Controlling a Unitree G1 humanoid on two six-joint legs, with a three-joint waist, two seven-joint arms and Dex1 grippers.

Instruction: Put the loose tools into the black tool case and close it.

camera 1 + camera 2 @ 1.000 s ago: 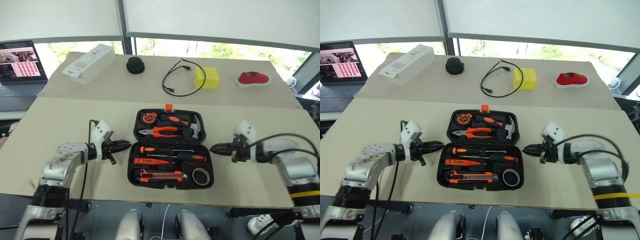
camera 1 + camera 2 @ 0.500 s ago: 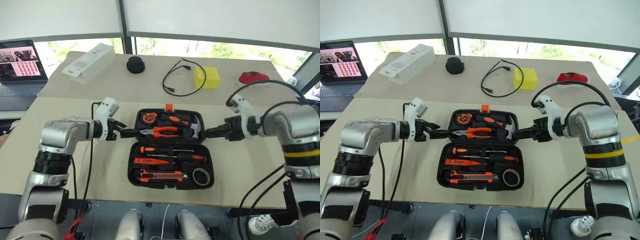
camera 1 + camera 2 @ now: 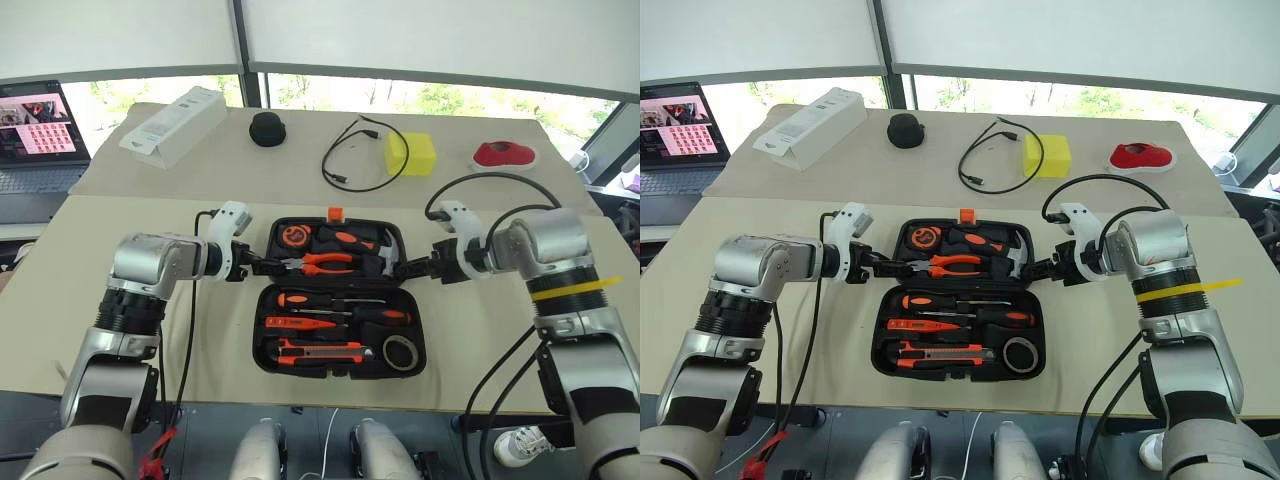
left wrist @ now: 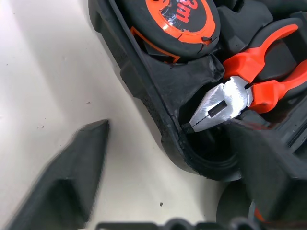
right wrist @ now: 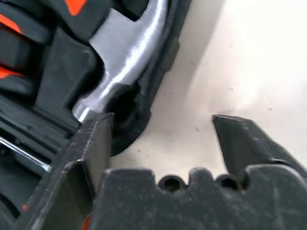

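Observation:
The black tool case (image 3: 341, 374) lies open mid-table. The loose tools sit in its slots: two screwdrivers (image 3: 335, 300), an orange tester (image 3: 305, 322) and a utility knife (image 3: 320, 348) in the near half. Pliers (image 3: 325, 263), a tape measure (image 3: 297, 235) and a hammer (image 3: 392, 255) fill the far half. My left gripper (image 3: 264, 266) is open at the far half's left edge, its fingers straddling the rim (image 4: 158, 120) by the pliers' nose (image 4: 221, 103). At the right edge my right gripper (image 3: 406, 268) is open too, straddling the rim beside the hammer head (image 5: 127, 57).
On the far table stand a white long box (image 3: 172, 125), a black round object (image 3: 267, 129), a looped black cable (image 3: 360, 155), a yellow block (image 3: 413, 155) and a red object (image 3: 505, 154). A laptop (image 3: 35, 125) is at the far left.
Both grippers moved from beside the case's near half up and inward to the far half's side edges. Their jaws went from shut to open.

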